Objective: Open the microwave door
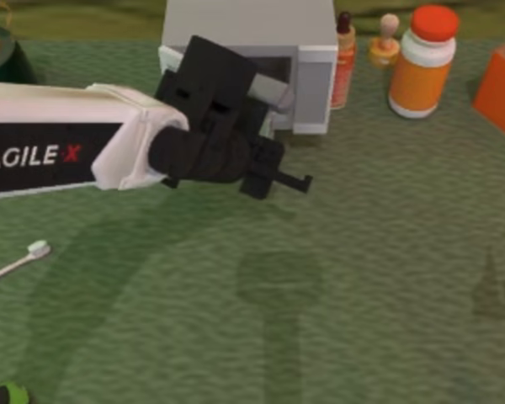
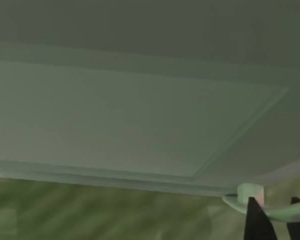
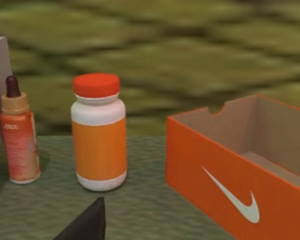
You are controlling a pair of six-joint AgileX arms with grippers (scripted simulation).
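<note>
green table (image 1: pixel 362 278), microwave door (image 1: pixel 269 88) ajar, left claw (image 2: pixel 272 220) pinching its handle, orange box (image 3: pixel 240 170) empty

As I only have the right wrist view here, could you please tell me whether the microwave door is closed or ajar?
Observer: In the top view the microwave door appears slightly ajar, with dark cavity showing behind it.
Operator: Thank you. Which arm is on it?
Observer: The left arm reaches in from the table's left. In the left wrist view its tool has the door's pale handle edge between its fingers.
Operator: Is anything else on the table's left side?
Observer: A toothbrush lies near the left edge, well away from the microwave.
</note>
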